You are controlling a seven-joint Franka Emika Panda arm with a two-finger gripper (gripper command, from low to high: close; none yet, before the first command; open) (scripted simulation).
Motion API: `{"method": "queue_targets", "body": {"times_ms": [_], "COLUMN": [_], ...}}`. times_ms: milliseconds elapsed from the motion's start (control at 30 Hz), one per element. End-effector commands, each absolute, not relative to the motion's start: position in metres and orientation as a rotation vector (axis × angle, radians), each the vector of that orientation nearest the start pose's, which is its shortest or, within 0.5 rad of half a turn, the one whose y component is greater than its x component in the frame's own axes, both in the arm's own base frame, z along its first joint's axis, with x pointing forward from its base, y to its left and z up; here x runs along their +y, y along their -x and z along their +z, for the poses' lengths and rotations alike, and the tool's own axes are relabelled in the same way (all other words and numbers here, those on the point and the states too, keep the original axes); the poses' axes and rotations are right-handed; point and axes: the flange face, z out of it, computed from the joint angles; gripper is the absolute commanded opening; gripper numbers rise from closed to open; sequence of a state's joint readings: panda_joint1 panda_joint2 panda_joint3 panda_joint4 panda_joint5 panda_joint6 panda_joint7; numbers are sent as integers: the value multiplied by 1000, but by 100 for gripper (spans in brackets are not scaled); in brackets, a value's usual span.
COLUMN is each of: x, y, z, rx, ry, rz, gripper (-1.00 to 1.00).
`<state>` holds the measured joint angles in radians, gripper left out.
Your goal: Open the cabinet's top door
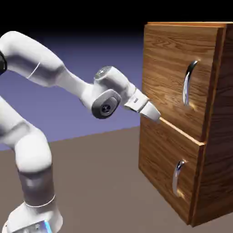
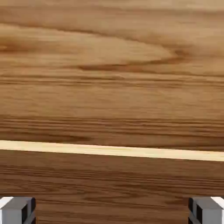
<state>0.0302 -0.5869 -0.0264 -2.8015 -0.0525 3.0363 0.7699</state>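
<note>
The cabinet [image 1: 214, 150] of brown wood grain stands at the exterior view's right. Its top door [image 1: 168, 68] is the taller upper panel, with a long curved silver handle [image 1: 189, 84] near its right side. My gripper [image 1: 154, 116] is at the door's lower left corner, at the pale seam [image 1: 182, 132] between the two panels and far left of the handle. In the hand view, wood grain fills the frame and the pale seam [image 2: 112, 151] runs across it. The gripper [image 2: 112, 212] is open with nothing between its fingertips [image 2: 17, 210], which stand wide apart.
The shorter lower panel [image 1: 159, 168] has a small silver handle [image 1: 177, 175]. The arm [image 1: 59, 73] reaches in from the left over the brown floor [image 1: 100, 182].
</note>
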Motion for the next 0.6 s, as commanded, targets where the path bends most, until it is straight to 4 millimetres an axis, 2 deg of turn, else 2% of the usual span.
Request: {"method": "queue_targets", "body": {"times_ms": [0,300,567], "x": [6,0,-20], "y": [-388,-371,-350], "z": [477,547,592], "rx": [912,787,711], "ry": [2461,2346,2223], "rz": [-1095,-1302,-1457], "gripper": [0,0,0]}}
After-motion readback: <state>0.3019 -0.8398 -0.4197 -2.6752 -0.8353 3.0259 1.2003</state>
